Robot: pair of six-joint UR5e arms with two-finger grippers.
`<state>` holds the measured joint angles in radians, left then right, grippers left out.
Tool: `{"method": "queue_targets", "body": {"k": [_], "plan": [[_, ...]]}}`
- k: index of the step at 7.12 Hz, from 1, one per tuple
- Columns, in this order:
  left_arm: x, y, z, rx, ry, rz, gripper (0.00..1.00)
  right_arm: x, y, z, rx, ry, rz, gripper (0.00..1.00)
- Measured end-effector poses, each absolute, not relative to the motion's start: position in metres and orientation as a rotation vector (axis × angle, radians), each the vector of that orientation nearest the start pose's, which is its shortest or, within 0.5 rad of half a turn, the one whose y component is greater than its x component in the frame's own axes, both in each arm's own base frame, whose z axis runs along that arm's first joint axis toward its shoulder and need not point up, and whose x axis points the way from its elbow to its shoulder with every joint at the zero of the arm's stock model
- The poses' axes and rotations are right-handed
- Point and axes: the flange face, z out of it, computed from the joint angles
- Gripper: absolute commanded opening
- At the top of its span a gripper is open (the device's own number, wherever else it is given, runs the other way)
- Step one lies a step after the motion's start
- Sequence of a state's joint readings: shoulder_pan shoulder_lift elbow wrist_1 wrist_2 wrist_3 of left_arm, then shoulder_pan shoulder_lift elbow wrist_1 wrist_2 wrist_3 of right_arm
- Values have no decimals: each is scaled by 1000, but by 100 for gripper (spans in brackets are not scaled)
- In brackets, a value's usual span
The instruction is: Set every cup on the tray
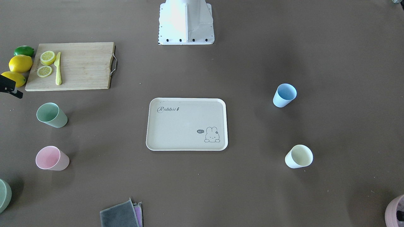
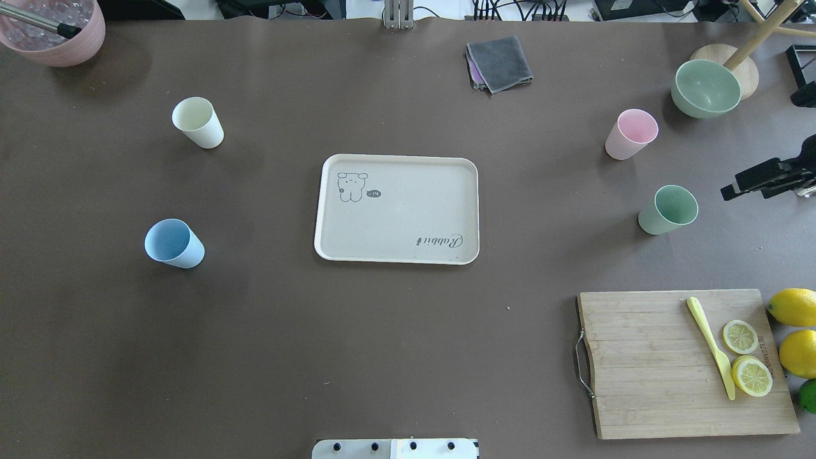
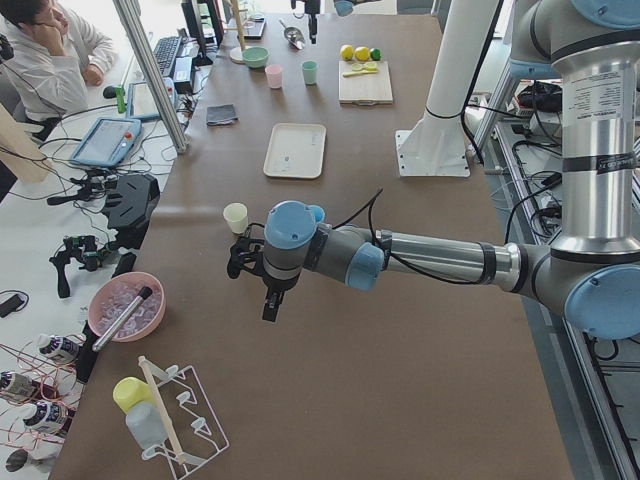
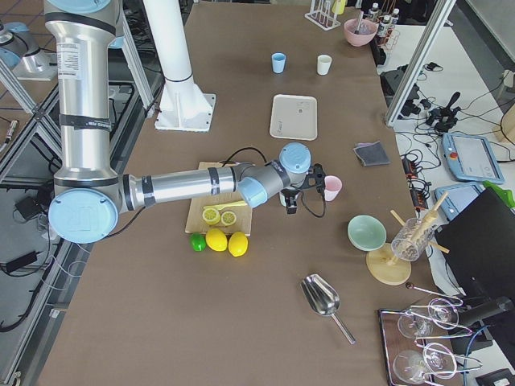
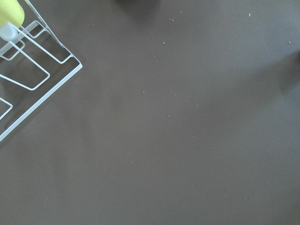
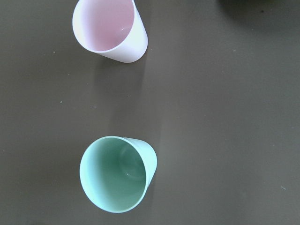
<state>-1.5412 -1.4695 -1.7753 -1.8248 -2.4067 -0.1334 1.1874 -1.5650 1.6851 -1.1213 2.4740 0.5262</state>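
Sage green matte tapered tumbler (image 2: 668,209) stands upright on the table, well right of the flat beige rounded-corner tray (image 2: 408,213). The right gripper (image 2: 758,178) hangs nearest, on its far-from-tray side (jaw width? can't tell).

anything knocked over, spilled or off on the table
Nothing stands out. The green cup, pink cup, cream cup and blue cup all stand upright on the table, and the tray lies flat between them with nothing on it.
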Motion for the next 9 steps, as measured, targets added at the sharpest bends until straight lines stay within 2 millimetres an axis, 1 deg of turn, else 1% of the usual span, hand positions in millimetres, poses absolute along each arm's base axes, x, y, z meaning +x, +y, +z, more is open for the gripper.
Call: {"method": "queue_targets", "body": {"k": [1,2,3,4,5,6,7,8,9], "plan": [[-45,-467,570,267,852,47,98,-162,-510,547,66,-1000,-127,94],[-44,-469,566,266,857,34,98,-176,-522,557,44,-988,-127,94],[-43,-469,562,263,863,17,98,-184,-525,562,29,-983,-131,94],[-43,-470,559,261,867,6,98,-191,-525,565,19,-983,-138,83],[-42,-470,558,259,870,0,98,-198,-523,566,10,-982,-148,46],[-42,-471,557,257,871,-6,98,-204,-521,567,2,-982,-158,7],[-42,-471,557,257,873,-11,98,-209,-519,568,-6,-982,-165,0],[-39,-472,556,256,875,-12,98,-211,-517,569,-9,-982,-169,0],[-29,-476,550,243,883,-20,98,-213,-517,566,-9,-984,-168,0]]}}
